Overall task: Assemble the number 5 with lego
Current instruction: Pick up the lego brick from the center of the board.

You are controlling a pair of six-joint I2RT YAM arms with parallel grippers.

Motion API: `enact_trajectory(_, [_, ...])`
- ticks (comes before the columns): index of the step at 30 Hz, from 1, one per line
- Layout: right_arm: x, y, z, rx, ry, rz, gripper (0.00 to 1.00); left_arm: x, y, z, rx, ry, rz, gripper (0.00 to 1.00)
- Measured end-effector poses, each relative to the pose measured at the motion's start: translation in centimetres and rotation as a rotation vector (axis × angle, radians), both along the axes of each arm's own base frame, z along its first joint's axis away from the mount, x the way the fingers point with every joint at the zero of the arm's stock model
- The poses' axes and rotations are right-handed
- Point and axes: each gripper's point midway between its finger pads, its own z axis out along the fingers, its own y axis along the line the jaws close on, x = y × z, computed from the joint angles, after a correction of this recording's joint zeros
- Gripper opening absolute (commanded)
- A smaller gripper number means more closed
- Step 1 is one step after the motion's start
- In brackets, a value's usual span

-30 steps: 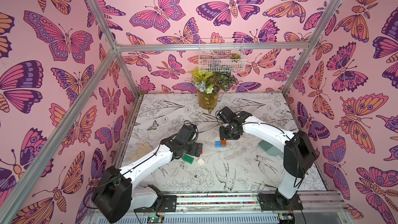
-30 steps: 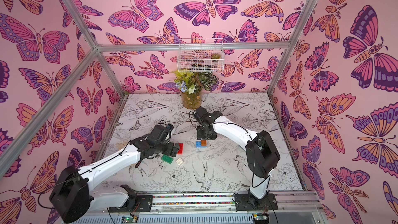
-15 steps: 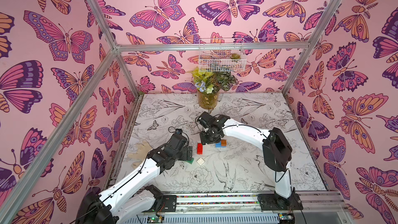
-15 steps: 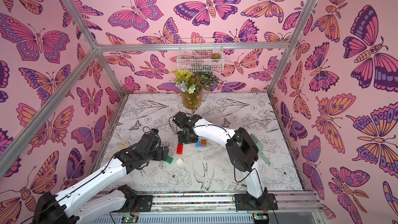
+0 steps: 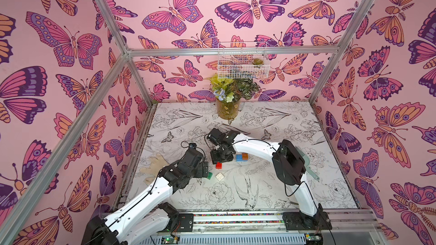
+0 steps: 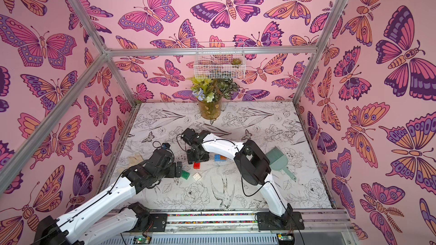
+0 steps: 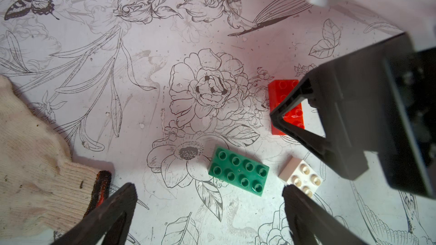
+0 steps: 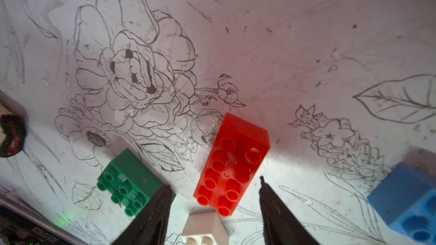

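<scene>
In both top views the right gripper (image 5: 220,160) has swung over from the blue brick (image 5: 239,157) and orange brick (image 5: 245,155), which sit touching, and now hangs over the red brick (image 5: 218,165). The left gripper (image 5: 205,169) has drawn back beside the green brick (image 5: 209,174) and white brick (image 5: 220,176). That makes five bricks, one of each colour, all on the table (image 5: 259,185) — the number 5 is not yet stacked.

In the left wrist view, that claw is spread wide and empty, with green just ahead.

In the right wrist view, the jaws are released and flank the red brick's end without pinching it — red looks like the next pick.
</scene>
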Motion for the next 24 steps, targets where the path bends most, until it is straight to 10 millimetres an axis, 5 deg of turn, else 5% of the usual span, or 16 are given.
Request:
enact_trajectory(16, [-0.3, -2.1, -0.9, -0.125, -0.011, 0.091, 0.37, 0.0, 0.1, 0.0, 0.006, -0.003, 0.004, 1.00])
enact_trajectory(24, [-0.6, -2.3, -0.6, -0.149, -0.011, 0.194, 0.45, 0.1, 0.2, 0.0, 0.008, -0.004, 0.006, 1.00])
